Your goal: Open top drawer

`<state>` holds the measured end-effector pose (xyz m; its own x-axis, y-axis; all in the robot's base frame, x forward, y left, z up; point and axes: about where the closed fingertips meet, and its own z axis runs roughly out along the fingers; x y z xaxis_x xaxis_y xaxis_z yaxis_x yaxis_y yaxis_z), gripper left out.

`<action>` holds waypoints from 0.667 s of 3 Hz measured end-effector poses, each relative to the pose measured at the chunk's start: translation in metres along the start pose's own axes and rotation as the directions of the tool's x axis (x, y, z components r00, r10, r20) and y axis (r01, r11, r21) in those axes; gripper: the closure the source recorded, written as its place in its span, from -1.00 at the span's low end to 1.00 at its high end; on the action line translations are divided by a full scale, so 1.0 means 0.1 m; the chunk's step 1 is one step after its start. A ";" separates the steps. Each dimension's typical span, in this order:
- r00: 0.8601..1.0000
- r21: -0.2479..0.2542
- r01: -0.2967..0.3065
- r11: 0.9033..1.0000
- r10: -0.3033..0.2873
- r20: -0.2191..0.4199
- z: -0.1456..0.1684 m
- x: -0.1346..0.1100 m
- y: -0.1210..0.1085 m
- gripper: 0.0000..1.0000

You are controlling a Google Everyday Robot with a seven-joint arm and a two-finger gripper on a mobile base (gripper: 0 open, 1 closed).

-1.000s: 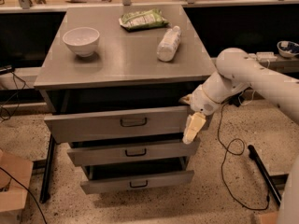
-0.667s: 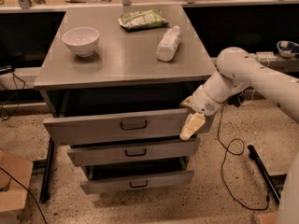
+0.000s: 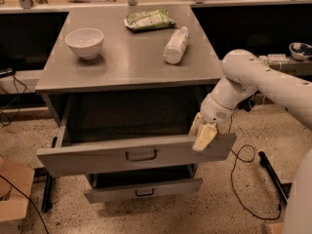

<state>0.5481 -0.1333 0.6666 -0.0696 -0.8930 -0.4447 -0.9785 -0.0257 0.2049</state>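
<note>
Two drawer fronts face me low down. Nearest the floor is a lower grey drawer (image 3: 112,193), out only a little, with a dark handle. At the bottom left stands a cardboard box (image 3: 12,199), and a black cable (image 3: 233,179) loops over the speckled floor on the right.

Above that, the top drawer (image 3: 87,159) stands far out of the cabinet, its wide grey front carrying a small dark handle (image 3: 141,155) at the centre and its deep box dark inside. The gripper (image 3: 204,135), cream-coloured, sits on the upper edge of that front, close to its right end. Whether it clamps the edge or only hooks over it, I cannot tell. The white arm (image 3: 263,79) reaches in from the right.

Further back, on the grey cabinet top (image 3: 126,65), a white bowl (image 3: 85,42) rests on the left, a white bottle (image 3: 175,45) lies on its side to the right, and a green packet (image 3: 148,19) lies just behind the bottle, near the back edge.
</note>
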 end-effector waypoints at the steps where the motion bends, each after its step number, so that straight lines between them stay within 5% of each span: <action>1: 1.000 0.000 0.000 1.000 0.000 0.000 0.00 0.00 0.02 0.29; 2: 1.000 -0.001 -0.001 1.000 0.001 0.000 -0.02 -0.01 0.03 -0.17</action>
<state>0.5456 -0.1337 0.6693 -0.0703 -0.8931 -0.4443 -0.9782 -0.0255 0.2060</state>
